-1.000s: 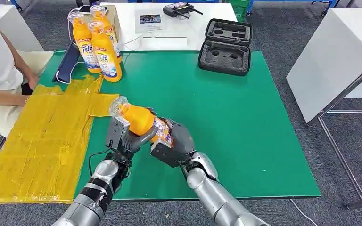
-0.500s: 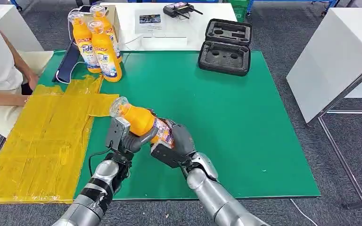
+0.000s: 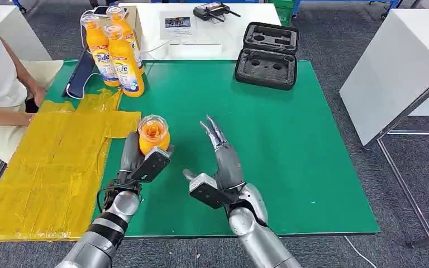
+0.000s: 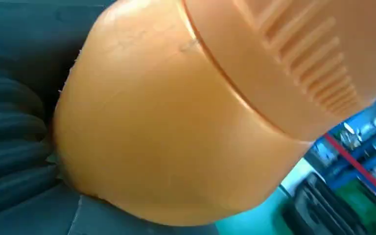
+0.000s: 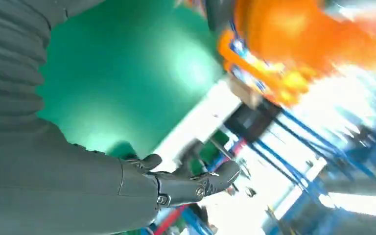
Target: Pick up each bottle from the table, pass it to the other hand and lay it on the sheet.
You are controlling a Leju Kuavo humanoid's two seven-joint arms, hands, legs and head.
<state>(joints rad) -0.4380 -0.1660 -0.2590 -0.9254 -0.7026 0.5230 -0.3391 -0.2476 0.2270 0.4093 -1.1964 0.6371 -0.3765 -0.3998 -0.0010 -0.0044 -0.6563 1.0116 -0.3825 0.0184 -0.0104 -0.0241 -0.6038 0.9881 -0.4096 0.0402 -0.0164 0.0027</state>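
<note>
Released by the right hand (image 3: 219,167), the orange detergent bottle (image 3: 153,134) now rests solely in the left hand (image 3: 139,162), turned so its clear cap faces the head camera, above the green table (image 3: 290,167) beside the yellow sheet (image 3: 50,167). Handover appears complete; laying this bottle down remains, and three bottles (image 3: 114,50) stand upright at the far corner. Left hand grips the bottle's body; right hand is empty, fingers extended and spread, pointing away from the robot.
</note>
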